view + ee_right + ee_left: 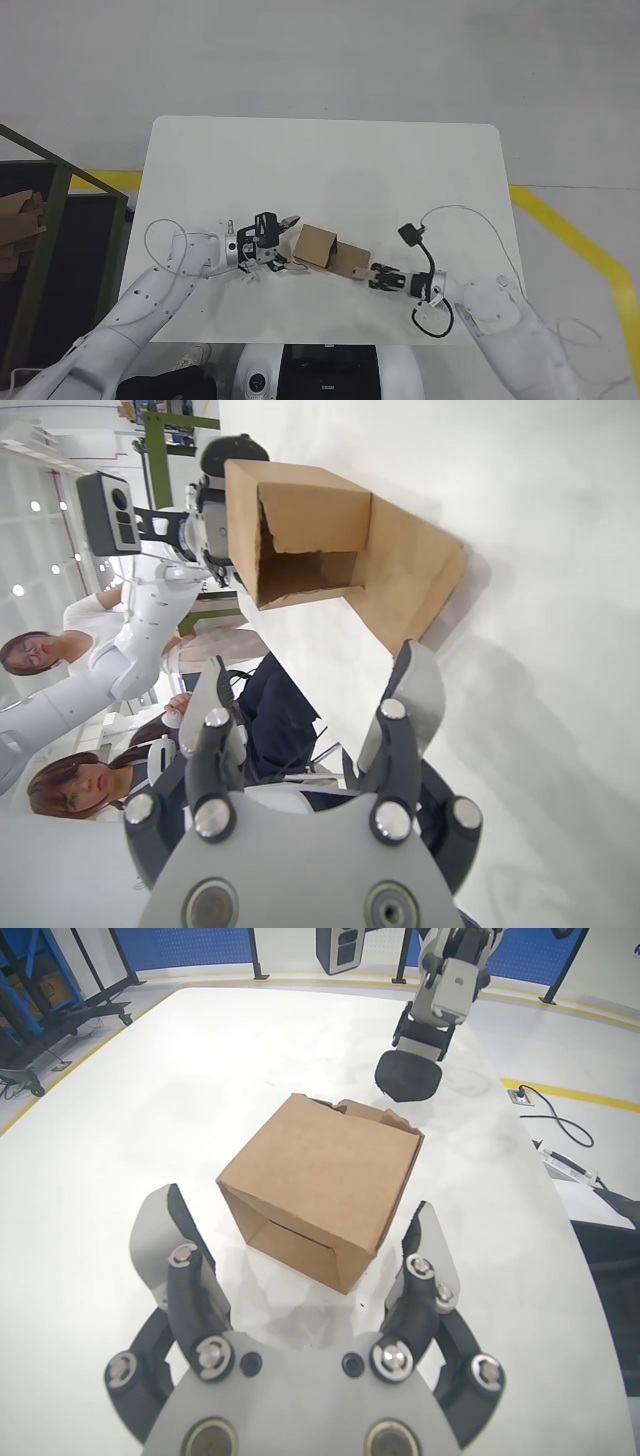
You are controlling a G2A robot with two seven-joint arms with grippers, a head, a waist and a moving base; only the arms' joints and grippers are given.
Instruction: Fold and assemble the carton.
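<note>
Carton (pixel 318 245): brown box on its side, lower middle of the top view, on the white table (pixel 320 150), between both grippers. Both ends are unclosed, so the job looks early. Likely step: closing an end. Keep the body square while the flaps turn.
Left gripper (pixel 297 243): on the left of the carton in the top view, jaws spread wide, holding nothing. They flank the near open end without touching. It should probably pinch the side walls lightly, to brace and not crush.
Right gripper (pixel 314 656): lower right of the carton in the top view, jaws apart, empty. One fingertip sits at the long flap's outer edge; contact is unclear.
Long flap (pixel 410 570): lies flat on the table, running from the carton toward the right gripper. It wants lifting from the tip and swinging about its crease; pushing low would slide the whole box.
Inner flap (pixel 310 515): ragged edge, bent into the opening. Tuck it first, gently, as the card may tear more.
</note>
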